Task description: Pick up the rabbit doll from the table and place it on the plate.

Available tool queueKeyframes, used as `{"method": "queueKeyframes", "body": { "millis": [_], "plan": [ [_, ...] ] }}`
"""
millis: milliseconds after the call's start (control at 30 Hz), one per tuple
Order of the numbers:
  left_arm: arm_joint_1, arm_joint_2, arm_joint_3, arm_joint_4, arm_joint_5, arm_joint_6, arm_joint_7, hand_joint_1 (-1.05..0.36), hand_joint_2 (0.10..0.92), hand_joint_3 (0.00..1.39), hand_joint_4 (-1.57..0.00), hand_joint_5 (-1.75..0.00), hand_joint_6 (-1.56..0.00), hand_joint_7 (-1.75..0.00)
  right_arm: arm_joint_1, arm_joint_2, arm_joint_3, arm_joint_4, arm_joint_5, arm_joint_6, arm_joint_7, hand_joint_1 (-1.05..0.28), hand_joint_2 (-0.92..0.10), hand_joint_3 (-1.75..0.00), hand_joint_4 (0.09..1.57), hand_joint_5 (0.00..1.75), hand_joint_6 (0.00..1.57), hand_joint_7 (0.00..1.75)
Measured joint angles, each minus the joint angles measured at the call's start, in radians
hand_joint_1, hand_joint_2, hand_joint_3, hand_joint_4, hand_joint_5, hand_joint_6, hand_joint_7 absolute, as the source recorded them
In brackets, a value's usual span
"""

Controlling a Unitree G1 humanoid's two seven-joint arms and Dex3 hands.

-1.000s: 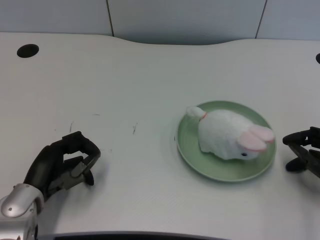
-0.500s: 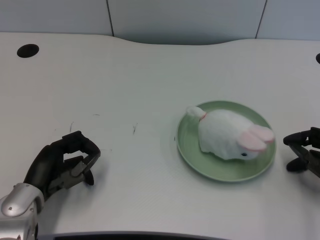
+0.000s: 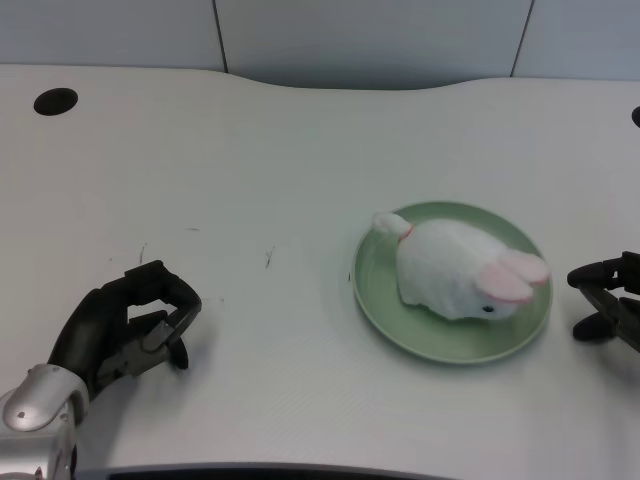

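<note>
Lying on green plate [image 3: 385, 305]: rabbit doll [image 3: 455, 268] | left hand [image 3: 125, 325]: curled, holding nothing, well apart

A white table [image 3: 280, 160] fills most of the view, its far edge curving inward at the middle. A round dark hole [image 3: 55, 101] sits near its far left corner. Behind it stands a pale grey panelled wall [image 3: 370, 35] with thin vertical seams.
</note>
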Motion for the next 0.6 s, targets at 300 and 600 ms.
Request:
{"method": "queueKeyframes", "body": {
  "millis": [300, 600],
  "plan": [
    [0.000, 0.000, 0.000, 0.000, 0.000, 0.000, 0.000, -0.51, 0.921, 0.45, -0.68, -1.75, -0.49, -1.58, 0.000, 0.000, 0.000, -0.001, 0.001, 0.000, 0.001, -0.75, -0.92, -0.10, 0.95, 0.94, 0.91, 0.70],
    [0.000, 0.000, 0.000, 0.000, 0.000, 0.000, 0.000, -0.51, 0.921, 0.45, -0.67, -1.75, -0.49, -1.58, 0.000, 0.000, 0.000, -0.001, -0.001, -0.001, 0.000, -0.75, -0.92, -0.11, 0.96, 0.94, 0.91, 0.70]
  ]
}}
